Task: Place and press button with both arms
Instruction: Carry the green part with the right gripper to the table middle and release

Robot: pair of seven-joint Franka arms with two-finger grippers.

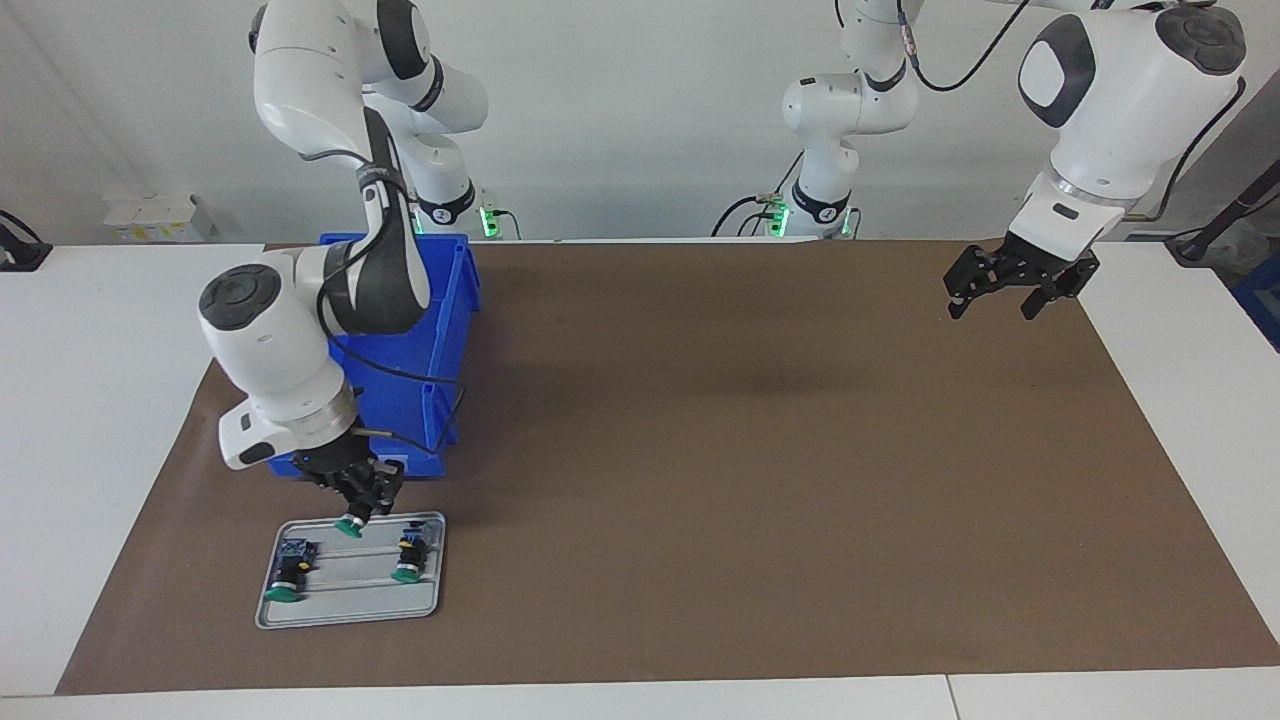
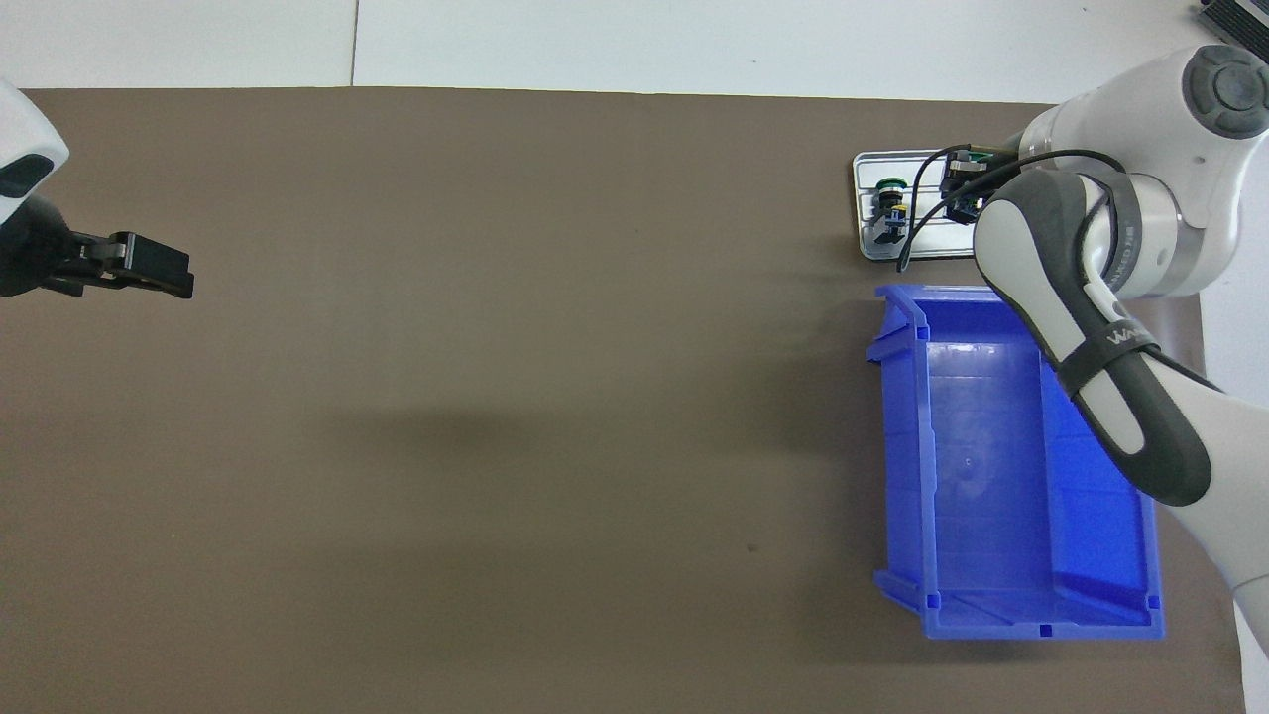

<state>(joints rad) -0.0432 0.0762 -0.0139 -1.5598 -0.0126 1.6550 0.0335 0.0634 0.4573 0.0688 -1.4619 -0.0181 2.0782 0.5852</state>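
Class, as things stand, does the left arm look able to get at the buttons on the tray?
Probably not: the left gripper hangs open at its own end, and the right gripper, holding a button, is over the tray.

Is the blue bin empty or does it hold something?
Empty: the overhead view shows the bin's bare blue floor, though the right arm covers one corner.

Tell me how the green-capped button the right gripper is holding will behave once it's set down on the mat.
The button, pinched in the right gripper over the metal tray, looks rigid and probably light. Its round cap and cylindrical body suggest that it could roll if laid sideways. Stood on its narrower contact block, with the wide cap on top, it may tip easily.
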